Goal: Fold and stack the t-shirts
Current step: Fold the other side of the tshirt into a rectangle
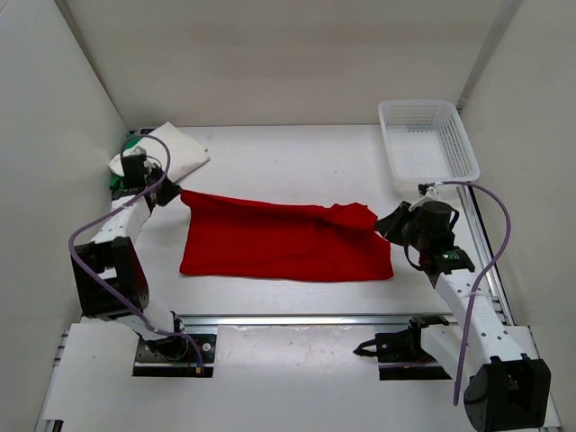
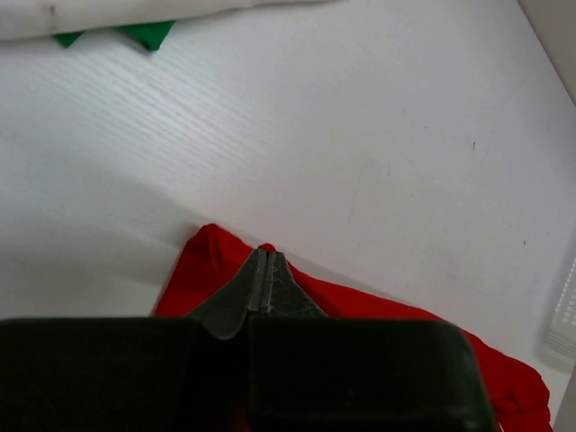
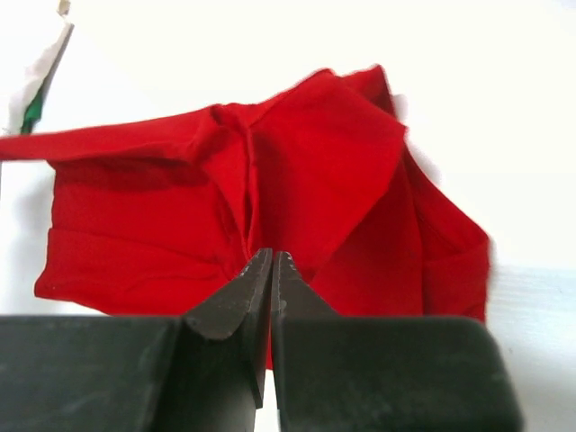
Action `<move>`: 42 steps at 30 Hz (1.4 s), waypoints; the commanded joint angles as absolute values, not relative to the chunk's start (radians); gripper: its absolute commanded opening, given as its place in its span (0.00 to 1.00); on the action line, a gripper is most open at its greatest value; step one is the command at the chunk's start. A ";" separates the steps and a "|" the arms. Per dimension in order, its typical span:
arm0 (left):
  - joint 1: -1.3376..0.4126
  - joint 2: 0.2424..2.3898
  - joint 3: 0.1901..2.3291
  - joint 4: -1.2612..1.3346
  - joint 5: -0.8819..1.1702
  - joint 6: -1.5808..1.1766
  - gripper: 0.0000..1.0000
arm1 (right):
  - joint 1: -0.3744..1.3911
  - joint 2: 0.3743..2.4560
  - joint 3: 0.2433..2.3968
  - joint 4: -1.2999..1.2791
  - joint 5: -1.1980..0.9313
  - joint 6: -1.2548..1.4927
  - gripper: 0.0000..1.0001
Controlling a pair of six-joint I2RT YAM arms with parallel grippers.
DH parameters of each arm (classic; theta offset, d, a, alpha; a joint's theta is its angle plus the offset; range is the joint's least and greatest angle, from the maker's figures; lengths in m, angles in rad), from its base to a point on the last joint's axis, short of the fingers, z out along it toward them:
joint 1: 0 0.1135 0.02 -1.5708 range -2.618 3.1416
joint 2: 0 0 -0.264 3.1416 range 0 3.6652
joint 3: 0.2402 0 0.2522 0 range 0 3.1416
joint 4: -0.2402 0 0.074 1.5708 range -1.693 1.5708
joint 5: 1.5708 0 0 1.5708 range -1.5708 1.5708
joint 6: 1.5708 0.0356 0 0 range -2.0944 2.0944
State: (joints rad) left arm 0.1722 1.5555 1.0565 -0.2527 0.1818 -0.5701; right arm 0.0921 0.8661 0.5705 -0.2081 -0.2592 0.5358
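The red t-shirt (image 1: 283, 241) lies spread across the middle of the table, its far edge pulled taut between both grippers. My left gripper (image 1: 176, 194) is shut on its far left corner (image 2: 205, 263), a bit of red cloth showing at the closed tips (image 2: 263, 251). My right gripper (image 1: 382, 221) is shut on the bunched right end, and folds of red cloth (image 3: 315, 171) run into its closed tips (image 3: 272, 256). The white t-shirt (image 1: 169, 149) lies folded at the far left on top of the green t-shirt (image 1: 120, 182), which shows only at its edges (image 2: 148, 33).
A white plastic mesh basket (image 1: 427, 137) stands at the far right corner, just beyond the right arm. White walls close in the table on the left, back and right. The folded stack (image 3: 34, 85) sits close behind the left gripper.
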 commanded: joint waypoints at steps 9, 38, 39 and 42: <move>0.187 1.396 0.833 -0.199 0.204 -0.557 0.00 | 0.037 0.684 0.411 -0.304 -0.242 0.583 0.00; -0.294 1.117 0.520 0.110 0.044 -0.709 0.46 | 0.378 1.049 0.560 -0.060 -0.099 0.473 0.22; -0.304 1.120 0.497 0.123 0.058 -0.715 0.46 | 0.367 1.101 0.571 -0.036 -0.110 0.462 0.25; -0.249 1.103 0.431 0.141 0.052 -0.719 0.46 | 0.345 1.172 0.597 0.032 -0.126 0.450 0.43</move>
State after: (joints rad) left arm -0.2897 1.1248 0.4786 0.0937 0.0856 -0.7025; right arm 0.3637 1.1347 0.5430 -0.1013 -0.1131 0.5011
